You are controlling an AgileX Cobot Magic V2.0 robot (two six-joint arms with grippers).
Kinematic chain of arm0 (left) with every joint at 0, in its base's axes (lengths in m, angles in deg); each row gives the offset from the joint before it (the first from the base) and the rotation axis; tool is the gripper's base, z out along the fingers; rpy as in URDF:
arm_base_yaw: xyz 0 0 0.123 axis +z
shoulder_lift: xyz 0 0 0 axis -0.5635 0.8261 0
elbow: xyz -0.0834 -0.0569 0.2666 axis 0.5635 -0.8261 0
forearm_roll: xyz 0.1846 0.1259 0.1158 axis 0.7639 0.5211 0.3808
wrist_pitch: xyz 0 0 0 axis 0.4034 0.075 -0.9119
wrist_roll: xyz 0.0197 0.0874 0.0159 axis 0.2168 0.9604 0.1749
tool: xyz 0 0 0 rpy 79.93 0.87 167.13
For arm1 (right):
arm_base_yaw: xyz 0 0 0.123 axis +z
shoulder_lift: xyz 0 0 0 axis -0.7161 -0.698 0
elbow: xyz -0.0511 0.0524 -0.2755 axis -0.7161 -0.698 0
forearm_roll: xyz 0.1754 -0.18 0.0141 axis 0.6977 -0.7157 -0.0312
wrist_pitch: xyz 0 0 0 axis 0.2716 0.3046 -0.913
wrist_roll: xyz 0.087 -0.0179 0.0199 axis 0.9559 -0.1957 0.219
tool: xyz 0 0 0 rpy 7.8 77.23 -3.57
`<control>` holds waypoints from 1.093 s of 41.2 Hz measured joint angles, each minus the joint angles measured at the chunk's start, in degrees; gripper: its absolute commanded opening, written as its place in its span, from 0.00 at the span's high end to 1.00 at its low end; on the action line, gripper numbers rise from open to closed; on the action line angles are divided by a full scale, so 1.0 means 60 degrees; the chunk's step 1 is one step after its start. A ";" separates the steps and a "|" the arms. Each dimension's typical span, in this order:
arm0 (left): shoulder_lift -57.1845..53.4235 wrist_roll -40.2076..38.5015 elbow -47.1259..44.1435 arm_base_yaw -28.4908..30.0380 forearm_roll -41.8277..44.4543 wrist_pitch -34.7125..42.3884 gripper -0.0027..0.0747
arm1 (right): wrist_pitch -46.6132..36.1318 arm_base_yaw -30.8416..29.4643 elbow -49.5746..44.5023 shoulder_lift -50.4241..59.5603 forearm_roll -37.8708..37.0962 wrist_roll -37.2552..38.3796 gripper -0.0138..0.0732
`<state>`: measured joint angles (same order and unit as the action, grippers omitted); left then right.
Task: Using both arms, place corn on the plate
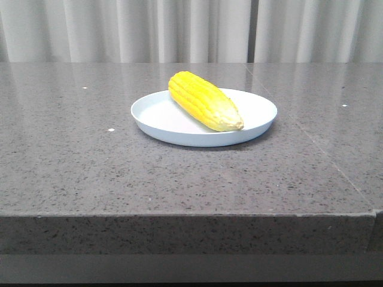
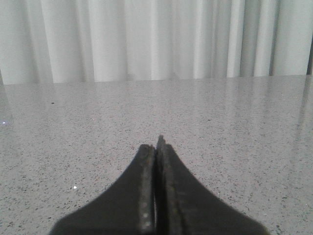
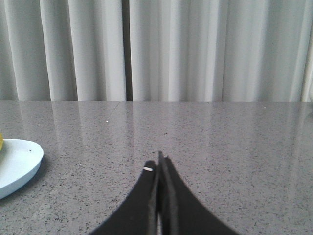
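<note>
On the grey speckled stone table, we start at the left of the front frame, where only bare surface shows and neither arm is in sight; our left gripper appears only in its own wrist view, low in the frame, its two dark fingers pressed flat together with nothing between them, pointed across the table toward the pale curtain. At centre frame in the front view sits the plate, and the corn lies on it diagonally, its blunt end toward the upper left over the far rim, its paler tapered tip toward the lower right, close to the near rim. We judge the placing essentially done. Moving right, our right gripper is likewise closed and empty, hovering well above the table, with the plate's edge and a sliver of yellow at the left border of its view. The risks we see are modest: the cob is round and the plate shallow, so a bump to the table or rim could roll it toward the low edge; and a sideways sweep of the right arm toward the nearby plate could clip the rim and shift both.
</note>
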<state>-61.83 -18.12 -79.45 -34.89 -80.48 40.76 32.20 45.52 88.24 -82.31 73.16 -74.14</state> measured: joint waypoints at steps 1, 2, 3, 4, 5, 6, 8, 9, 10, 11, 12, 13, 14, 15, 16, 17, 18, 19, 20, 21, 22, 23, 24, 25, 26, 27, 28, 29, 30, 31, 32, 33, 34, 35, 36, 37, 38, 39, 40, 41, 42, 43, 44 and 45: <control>0.0000 0.0000 0.0000 0.0000 0.0000 0.0000 0.99 | 0.0019 0.0000 0.0000 0.0000 0.0028 0.0000 0.92; 0.0000 0.0000 0.0000 0.0000 0.0000 0.0000 0.99 | 0.0055 0.0000 0.0000 0.0000 0.0070 0.0000 0.92; 0.0000 0.0000 0.0000 0.0000 0.0000 0.0000 0.99 | 0.0118 0.0000 0.0000 0.0000 0.0113 0.0000 0.92; 0.0000 0.0000 0.0000 0.0000 0.0000 0.0000 0.99 | 0.0157 0.0000 0.0000 0.0000 0.0156 0.0000 0.92; 0.0000 0.0000 0.0000 0.0000 0.0000 0.0000 0.99 | 0.0255 0.0000 0.0000 0.0000 0.0180 0.0000 0.92; 0.0000 0.0000 0.0000 0.0000 0.0000 0.0000 0.99 | 0.0327 0.0000 0.0000 0.0000 0.0194 0.0000 0.92; 0.0000 0.0000 0.0000 0.0000 0.0000 0.0000 0.99 | 0.0527 0.0000 0.0000 0.0000 0.0219 0.0000 0.92; 0.0000 0.0000 0.0000 0.0000 0.0000 0.0000 0.99 | 0.0612 0.0000 0.0000 0.0000 0.0226 0.0000 0.92; 0.0000 0.0000 0.0000 0.0000 0.0000 0.0000 0.99 | 0.0661 0.0000 0.0000 0.0000 0.0226 0.0000 0.92; 0.0000 0.0000 0.0000 0.0000 0.0000 0.0000 0.99 | 0.0684 0.0000 0.0000 0.0000 0.0226 0.0000 0.92; 0.0000 0.0000 0.0000 0.0000 0.0000 0.0000 0.99 | 0.0701 0.0000 0.0000 0.0000 0.0241 0.0000 0.92; 0.0000 0.0000 0.0000 0.0000 0.0000 0.0000 0.99 | 0.0706 0.0000 0.0000 0.0000 0.0241 0.0000 0.92; 0.0000 0.0000 0.0000 0.0000 0.0000 0.0000 0.99 | 0.0722 0.0000 0.0000 0.0000 0.0241 0.0000 0.92; 0.0000 0.0000 0.0000 0.0000 0.0000 0.0000 0.99 | 0.0776 0.0000 0.0000 0.0000 0.0241 0.0000 0.92; 0.0000 0.0000 0.0000 0.0000 0.0000 0.0000 0.99 | 0.0776 0.0000 0.0000 0.0000 0.0248 0.0000 0.92; 0.0000 0.0000 0.0000 0.0000 0.0000 0.0000 0.99 | 0.0776 0.0000 0.0000 0.0000 0.0248 0.0000 0.92; 0.0000 0.0000 0.0000 0.0000 0.0000 0.0000 0.99 | 0.0776 0.0000 0.0000 0.0000 0.0266 0.0000 0.92; 0.0000 0.0000 0.0000 0.0000 0.0000 0.0000 0.99 | 0.0776 0.0000 0.0000 0.0000 0.0264 0.0000 0.92; 0.0000 0.0000 0.0000 0.0000 0.0000 0.0000 0.99 | 0.0776 0.0000 0.0000 0.0000 0.0264 0.0000 0.92; 0.0000 0.0000 0.0000 0.0000 0.0000 0.0000 0.99 | 0.0776 0.0000 0.0000 0.0000 0.0264 0.0000 0.92; 0.0000 0.0000 0.0000 0.0000 0.0000 0.0000 0.99 | 0.0776 0.0000 0.0000 0.0000 0.0264 0.0000 0.92; 0.0000 0.0000 0.0000 0.0000 0.0000 0.0000 0.99 | 0.0776 0.0000 0.0000 0.0000 0.0264 0.0000 0.92; 0.0000 0.0000 0.0000 0.0000 0.0000 0.0000 0.99 | 0.0776 0.0000 0.0000 0.0000 0.0264 0.0000 0.92; 0.0000 0.0000 0.0000 0.0000 0.0000 0.0000 0.99 | 0.0776 0.0000 0.0000 0.0000 0.0264 0.0000 0.92; 0.0000 0.0000 0.0000 0.0000 0.0000 0.0000 0.99 | 0.0776 0.0000 0.0000 0.0000 0.0264 0.0000 0.92; 0.0000 0.0000 0.0000 0.0000 0.0000 0.0000 0.99 | 0.0776 0.0000 0.0000 0.0000 0.0264 0.0000 0.92; 0.0000 0.0000 0.0000 0.0000 0.0000 0.0000 0.99 | 0.0776 0.0000 0.0000 0.0000 0.0264 0.0000 0.92; 0.0000 0.0000 0.0000 0.0000 0.0000 0.0000 0.99 | 0.0776 0.0000 0.0000 0.0000 0.0264 0.0000 0.92; 0.0000 0.0000 0.0000 0.0000 0.0000 0.0000 0.99 | 0.0776 0.0000 0.0000 0.0000 0.0264 0.0000 0.92; 0.0000 0.0000 0.0000 0.0000 0.0000 0.0000 0.99 | 0.0776 0.0000 0.0000 0.0000 0.0264 0.0000 0.92; 0.0000 0.0000 0.0000 0.0000 0.0000 0.0000 0.99 | 0.0776 0.0000 0.0000 0.0000 0.0264 0.0000 0.92; 0.0000 0.0000 0.0000 0.0000 0.0000 0.0000 0.99 | 0.0776 0.0000 0.0000 0.0000 0.0264 0.0000 0.92; 0.0000 0.0000 0.0000 0.0000 0.0000 0.0000 0.99 | 0.0776 0.0000 0.0000 0.0000 0.0264 0.0000 0.92; 0.0000 0.0000 0.0000 0.0000 0.0000 0.0000 0.99 | 0.0776 0.0000 0.0000 0.0000 0.0264 0.0000 0.92; 0.0000 0.0000 0.0000 0.0000 0.0000 0.0000 0.99 | 0.0776 0.0000 0.0000 0.0000 0.0264 0.0000 0.92; 0.0000 0.0000 0.0000 0.0000 0.0000 0.0000 0.99 | 0.0776 0.0000 0.0000 0.0000 0.0264 0.0000 0.92; 0.0000 0.0000 0.0000 0.0000 0.0000 0.0000 0.99 | 0.0776 0.0000 0.0000 0.0000 0.0264 0.0000 0.92; 0.0000 0.0000 0.0000 0.0000 0.0000 0.0000 0.99 | 0.0776 0.0000 0.0000 0.0000 0.0264 0.0000 0.92; 0.0000 0.0000 0.0000 0.0000 0.0000 0.0000 0.99 | 0.0776 0.0000 0.0000 0.0000 0.0264 0.0000 0.92; 0.0000 0.0000 0.0000 0.0000 0.0000 0.0000 0.99 | 0.0776 0.0000 0.0000 0.0000 0.0264 0.0000 0.92; 0.0000 0.0000 0.0000 0.0000 0.0000 0.0000 0.99 | 0.0776 0.0000 0.0000 0.0000 0.0264 0.0000 0.92; 0.0000 0.0000 0.0000 0.0000 0.0000 0.0000 0.99 | 0.0776 0.0000 0.0000 0.0000 0.0264 0.0000 0.92; 0.0000 0.0000 0.0000 0.0000 0.0000 0.0000 0.99 | 0.0776 0.0000 0.0000 0.0000 0.0264 0.0000 0.92; 0.0000 0.0000 0.0000 0.0000 0.0000 0.0000 0.99 | 0.0776 0.0000 0.0000 0.0000 0.0264 0.0000 0.92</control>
<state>-61.83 -18.12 -79.45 -34.89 -80.48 40.76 36.86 45.52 88.24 -82.31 74.74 -74.14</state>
